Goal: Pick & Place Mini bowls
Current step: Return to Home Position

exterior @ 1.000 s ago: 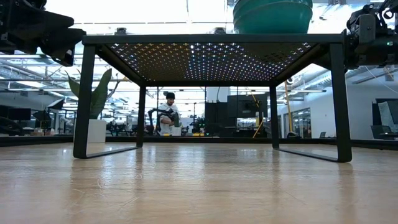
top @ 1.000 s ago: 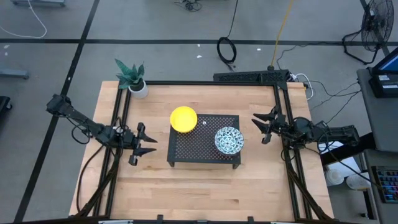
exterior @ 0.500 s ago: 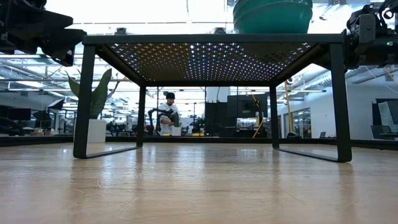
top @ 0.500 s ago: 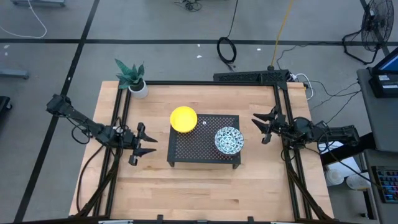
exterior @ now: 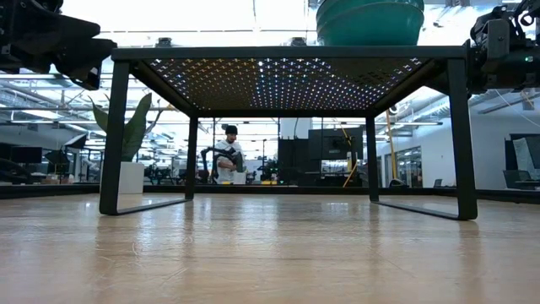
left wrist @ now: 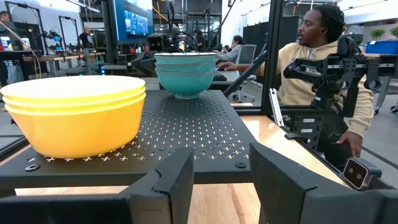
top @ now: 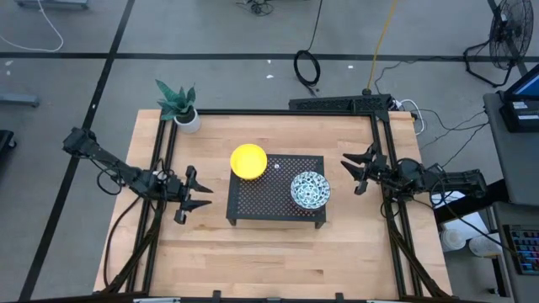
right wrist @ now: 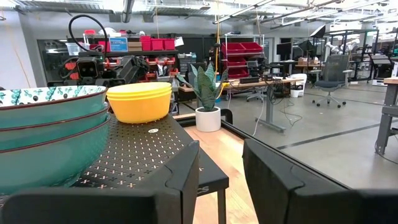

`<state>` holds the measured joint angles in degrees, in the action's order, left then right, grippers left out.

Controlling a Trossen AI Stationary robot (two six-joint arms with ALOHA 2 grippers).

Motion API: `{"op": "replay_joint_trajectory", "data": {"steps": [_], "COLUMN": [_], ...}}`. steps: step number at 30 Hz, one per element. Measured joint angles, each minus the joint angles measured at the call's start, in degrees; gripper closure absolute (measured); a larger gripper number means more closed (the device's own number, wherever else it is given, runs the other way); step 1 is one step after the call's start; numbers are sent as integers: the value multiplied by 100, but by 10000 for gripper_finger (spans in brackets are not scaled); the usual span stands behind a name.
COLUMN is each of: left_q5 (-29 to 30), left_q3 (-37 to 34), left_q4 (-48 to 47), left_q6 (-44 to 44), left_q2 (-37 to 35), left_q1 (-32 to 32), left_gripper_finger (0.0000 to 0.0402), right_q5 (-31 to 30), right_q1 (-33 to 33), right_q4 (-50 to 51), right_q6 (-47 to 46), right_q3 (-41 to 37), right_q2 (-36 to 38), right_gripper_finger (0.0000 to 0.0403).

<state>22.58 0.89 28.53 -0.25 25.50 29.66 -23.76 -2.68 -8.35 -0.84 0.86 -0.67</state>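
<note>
Two stacks of mini bowls are recorded, both upright and mouth-up on the black perforated shelf point(top: 274, 209). The yellow stack point(top: 248, 161) is made up of three plain bright yellow bowls, nested, and is placed at the shelf corner seen upper left in the high view. The patterned stack point(top: 310, 189) is made up of three nested bowls, teal outside and white with dense blue-green patterning inside, placed near the shelf's right edge. The stacks are apart, not touching

The high view looks straight down on the table point(top: 269, 252) from well above; the low view sits at table-top height, facing level under the black shelf point(exterior: 287, 52); the wrist views face each other across it, close, sharing the yellow bowls point(left wrist: 74, 115) and patterned bowls point(left wrist: 186, 78).
</note>
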Motion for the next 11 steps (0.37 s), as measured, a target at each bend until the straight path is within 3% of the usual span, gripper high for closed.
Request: {"op": "replay_joint_trajectory", "data": {"steps": [11], "left_q5": [0], "left_q3": [0], "left_q4": [0], "left_q6": [0], "left_q2": [0], "left_q1": [2], "left_gripper_finger": [236], "right_q5": [-1], "right_q1": [0], "right_q4": [-1], "right_q6": [0], "right_q3": [0], "right_q2": [0], "right_gripper_finger": [293]}}
